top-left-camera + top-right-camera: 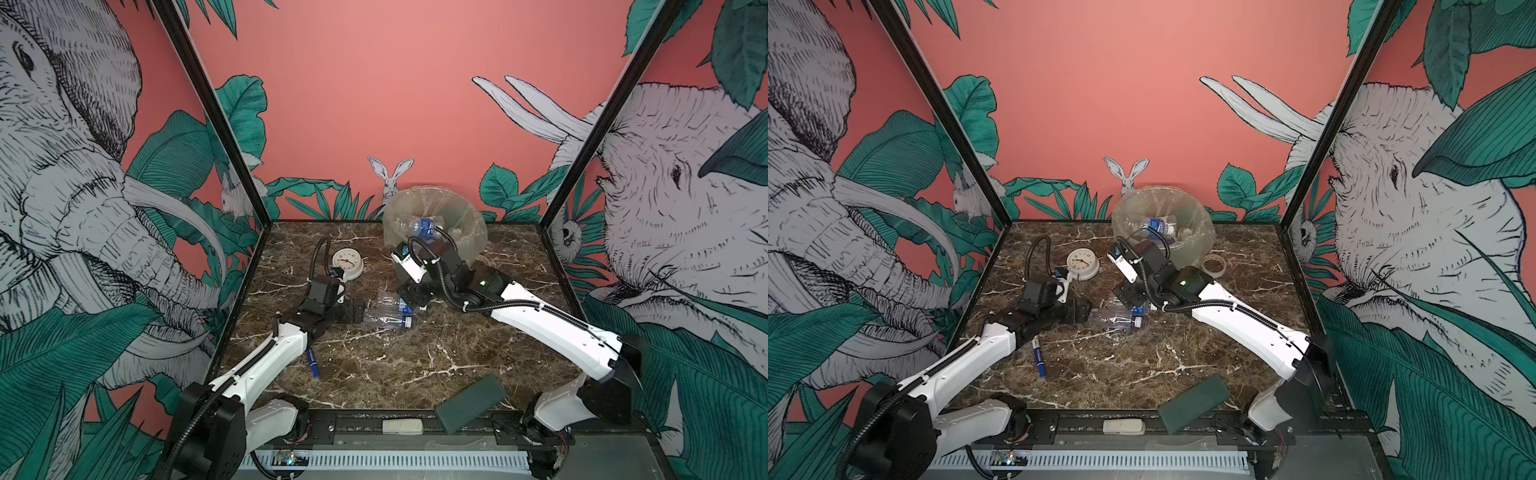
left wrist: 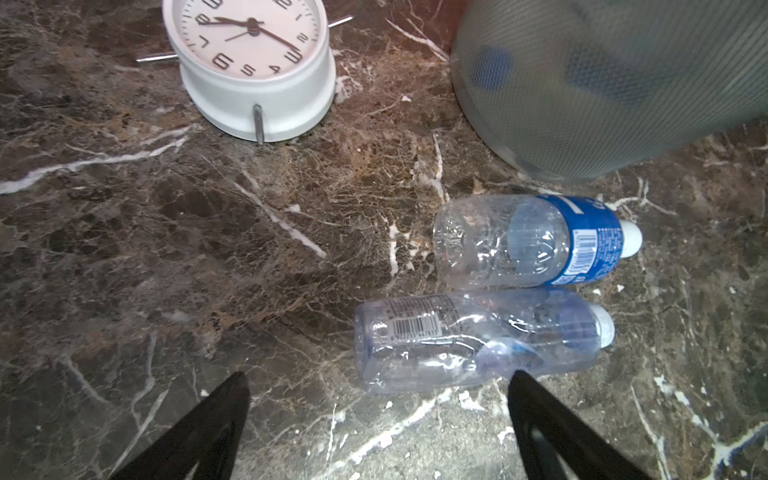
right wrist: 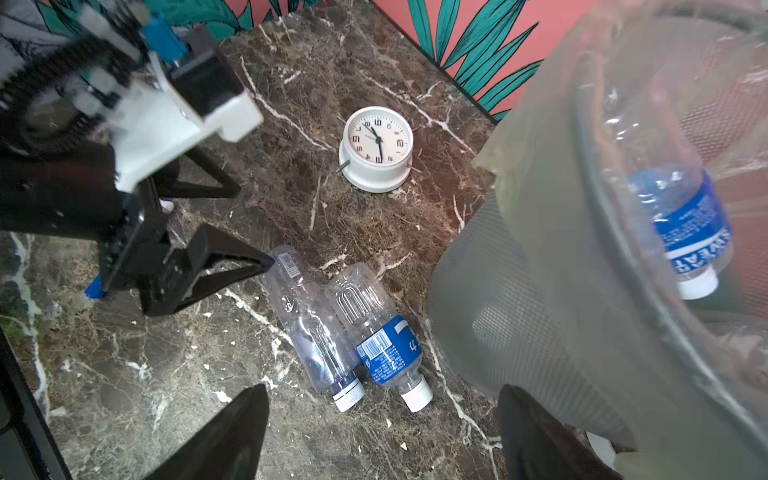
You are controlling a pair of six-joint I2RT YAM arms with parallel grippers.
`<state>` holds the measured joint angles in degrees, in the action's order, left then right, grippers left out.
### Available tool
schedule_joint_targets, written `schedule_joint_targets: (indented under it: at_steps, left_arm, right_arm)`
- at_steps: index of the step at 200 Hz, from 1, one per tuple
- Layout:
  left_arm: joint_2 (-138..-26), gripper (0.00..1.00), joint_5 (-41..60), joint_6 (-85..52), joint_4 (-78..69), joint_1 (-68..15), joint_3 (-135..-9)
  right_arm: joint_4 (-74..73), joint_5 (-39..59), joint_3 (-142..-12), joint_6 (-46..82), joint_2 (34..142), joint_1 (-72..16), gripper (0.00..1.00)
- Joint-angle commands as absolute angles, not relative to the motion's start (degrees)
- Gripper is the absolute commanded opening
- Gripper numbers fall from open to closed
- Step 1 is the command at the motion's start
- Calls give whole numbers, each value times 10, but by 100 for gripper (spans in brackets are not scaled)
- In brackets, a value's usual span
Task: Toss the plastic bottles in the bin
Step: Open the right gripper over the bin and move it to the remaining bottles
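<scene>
Left end effector [image 2: 379, 374] and right end effector [image 3: 383, 387] both spread, empty — blue-labelled bottle [image 2: 536, 241] and crushed bottle [image 2: 478, 340] lie beside the bin [image 2: 602, 83].

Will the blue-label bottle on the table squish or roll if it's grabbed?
The blue-label bottle looks empty, so probably light. Lying on its round side, it may roll. Its thin, crinkled wall would likely squash.
</scene>
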<state>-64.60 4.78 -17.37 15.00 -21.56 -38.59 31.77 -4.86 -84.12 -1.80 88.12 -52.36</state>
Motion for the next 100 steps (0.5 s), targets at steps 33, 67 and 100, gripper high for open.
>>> schedule_joint_targets:
  at_steps: [33, 67, 100]
  left_arm:
    - [-618, 97, 91, -162, 167, -168, -367]
    - [-615, 97, 102, -158, 161, -159, -358]
    - [-610, 97, 104, -161, 155, -153, -351]
  right_arm:
    - [289, -25, -828, -14, 950, -541, 83]
    - [285, -6, -831, -13, 993, -543, 82]
    - [280, 7, -833, -13, 1025, -552, 81]
